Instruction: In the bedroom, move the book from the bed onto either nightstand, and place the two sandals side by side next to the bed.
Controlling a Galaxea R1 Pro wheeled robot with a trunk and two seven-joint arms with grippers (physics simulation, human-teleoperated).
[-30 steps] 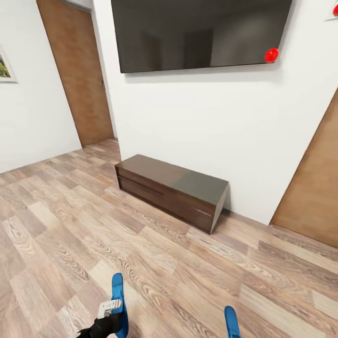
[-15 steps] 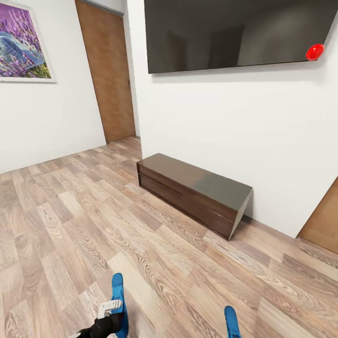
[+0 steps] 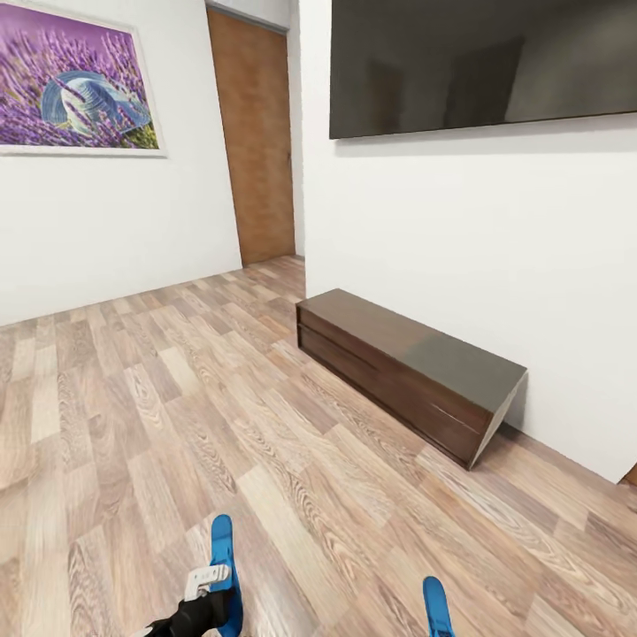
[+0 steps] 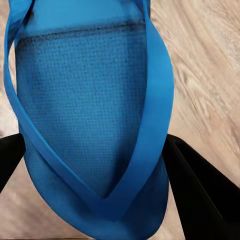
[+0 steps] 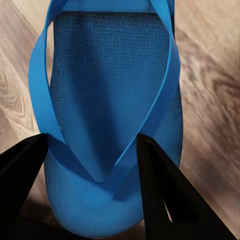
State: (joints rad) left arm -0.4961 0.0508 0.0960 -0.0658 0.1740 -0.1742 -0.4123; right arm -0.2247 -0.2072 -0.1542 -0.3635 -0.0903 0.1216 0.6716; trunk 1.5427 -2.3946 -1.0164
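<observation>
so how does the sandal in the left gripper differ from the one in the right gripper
In the head view the left sandal shows more of its length above the left gripper; the right sandal pokes up only as a short tip at the picture's edge, further right. Both are bright blue flip-flops with thin straps, each held between dark fingers in the wrist views.

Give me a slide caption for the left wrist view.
Left hand gripping a blue sandal above the wood-plank floor.
</observation>
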